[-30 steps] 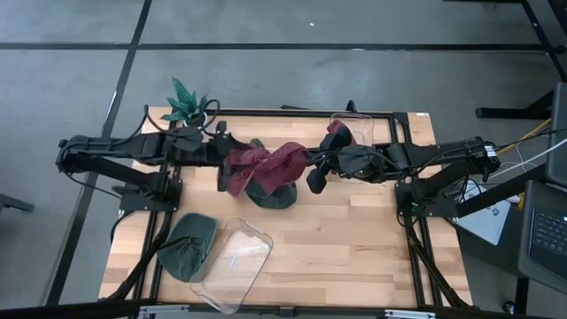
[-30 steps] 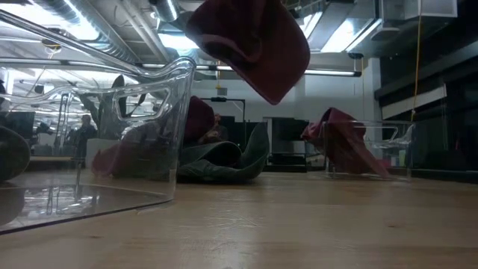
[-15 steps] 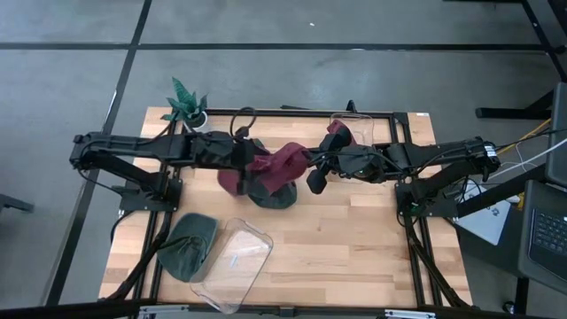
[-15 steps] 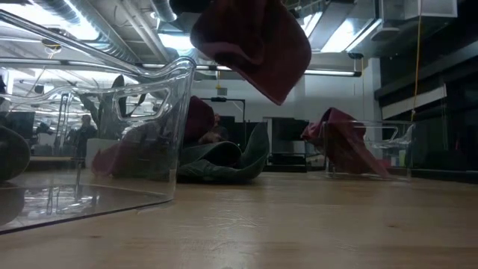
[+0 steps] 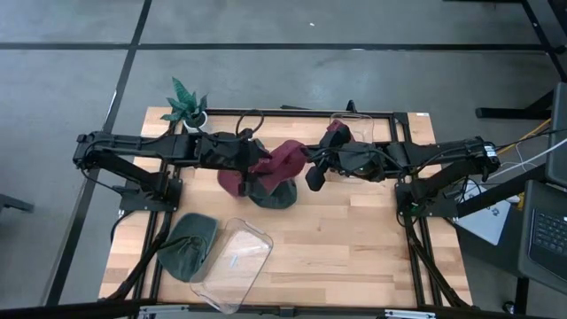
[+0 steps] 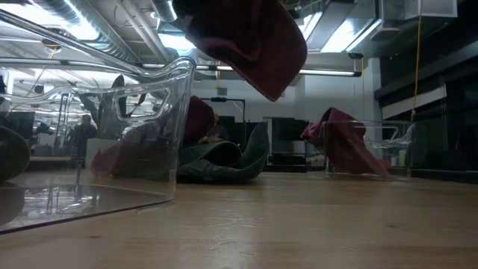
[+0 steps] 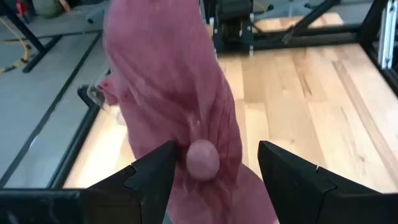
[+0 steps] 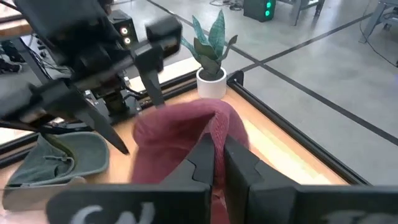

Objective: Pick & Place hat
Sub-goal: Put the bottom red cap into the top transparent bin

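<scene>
Right arm: reaches in level from the right edge toward the table's middle, wrist held above the boards.
Right gripper: fingers clenched on the edge of the maroon hat; in the right wrist view the two dark fingers pinch the cloth between them.
Left arm: stretched level from the left edge toward the middle, meeting the right arm over the centre.
Left gripper: fingers spread wide on either side of the hat's crown, released, not pressing the cloth; the crown button sits between them.
Maroon hat: held off the table; in the low view it hangs at the top of the picture, above the boards.
Green hat: lying on the table under the raised hat, with a second maroon piece just beside it.
Clear bin, near: upright at the front left, another green hat touching its side.
Clear bin, far: at the back right, holding a maroon cloth.
Potted plant: back left corner.
</scene>
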You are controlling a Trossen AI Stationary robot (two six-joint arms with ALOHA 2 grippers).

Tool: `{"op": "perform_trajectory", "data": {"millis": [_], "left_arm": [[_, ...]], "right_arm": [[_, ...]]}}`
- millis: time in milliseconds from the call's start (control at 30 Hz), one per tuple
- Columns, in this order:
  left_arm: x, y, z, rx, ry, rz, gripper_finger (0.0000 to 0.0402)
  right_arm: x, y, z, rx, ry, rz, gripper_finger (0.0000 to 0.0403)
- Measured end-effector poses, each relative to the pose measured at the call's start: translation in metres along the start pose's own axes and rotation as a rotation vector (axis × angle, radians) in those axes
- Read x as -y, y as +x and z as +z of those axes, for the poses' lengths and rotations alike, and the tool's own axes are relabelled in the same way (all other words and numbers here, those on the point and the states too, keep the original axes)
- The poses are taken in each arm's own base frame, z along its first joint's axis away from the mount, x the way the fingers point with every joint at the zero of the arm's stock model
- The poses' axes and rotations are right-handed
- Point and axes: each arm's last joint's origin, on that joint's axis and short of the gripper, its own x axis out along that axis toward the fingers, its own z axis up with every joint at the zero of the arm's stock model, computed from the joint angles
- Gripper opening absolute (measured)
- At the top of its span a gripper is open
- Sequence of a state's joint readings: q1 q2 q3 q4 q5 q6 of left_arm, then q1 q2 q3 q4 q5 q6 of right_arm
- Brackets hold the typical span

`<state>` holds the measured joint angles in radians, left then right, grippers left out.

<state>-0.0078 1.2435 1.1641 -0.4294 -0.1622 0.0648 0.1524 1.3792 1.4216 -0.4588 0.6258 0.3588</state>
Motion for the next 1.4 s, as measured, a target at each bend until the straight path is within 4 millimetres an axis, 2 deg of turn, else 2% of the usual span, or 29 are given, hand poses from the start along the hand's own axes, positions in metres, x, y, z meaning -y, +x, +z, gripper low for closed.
{"op": "perform_trajectory", "data": {"millis": [167, 267, 400, 600, 633, 800, 1033, 1200, 1400], "left_arm": [[-0.001, 0.004, 0.0, 0.0, -0.002, 0.056, 0.0219], [-0.003, 0.004, 0.0, -0.009, 0.001, 0.118, 0.0198], [-0.004, 0.004, 0.0, -0.012, 0.001, 0.177, 0.014], [-0.007, 0.004, 0.0, -0.017, 0.001, 0.26, 0.0024], [-0.007, 0.003, 0.0, -0.018, 0.001, 0.277, 0.0018], [-0.01, 0.003, 0.0, -0.019, 0.014, 0.362, 0.0019], [-0.009, 0.0, 0.013, 0.059, 0.174, 0.444, 0.0018], [-0.005, -0.002, 0.021, 0.092, 0.33, 0.492, 0.0018], [0.003, -0.005, 0.024, 0.069, 0.584, 0.503, 0.0018]], "right_arm": [[0.0, 0.0, 0.0, 0.003, 0.004, 0.004, 0.0016], [-0.001, 0.0, 0.0, -0.006, 0.004, 0.028, 0.0016], [-0.002, 0.0, 0.0, -0.021, 0.012, 0.068, 0.0016], [-0.005, 0.0, -0.001, -0.058, 0.012, 0.166, 0.0016], [-0.006, 0.0, -0.002, -0.067, 0.012, 0.189, 0.0016], [-0.009, -0.001, -0.003, -0.112, 0.034, 0.297, 0.0017], [-0.01, -0.001, -0.003, -0.138, 0.085, 0.335, 0.0042], [-0.012, -0.003, -0.005, -0.193, 0.154, 0.398, 0.0081], [-0.013, -0.004, -0.009, -0.284, 0.222, 0.462, 0.0155]]}}
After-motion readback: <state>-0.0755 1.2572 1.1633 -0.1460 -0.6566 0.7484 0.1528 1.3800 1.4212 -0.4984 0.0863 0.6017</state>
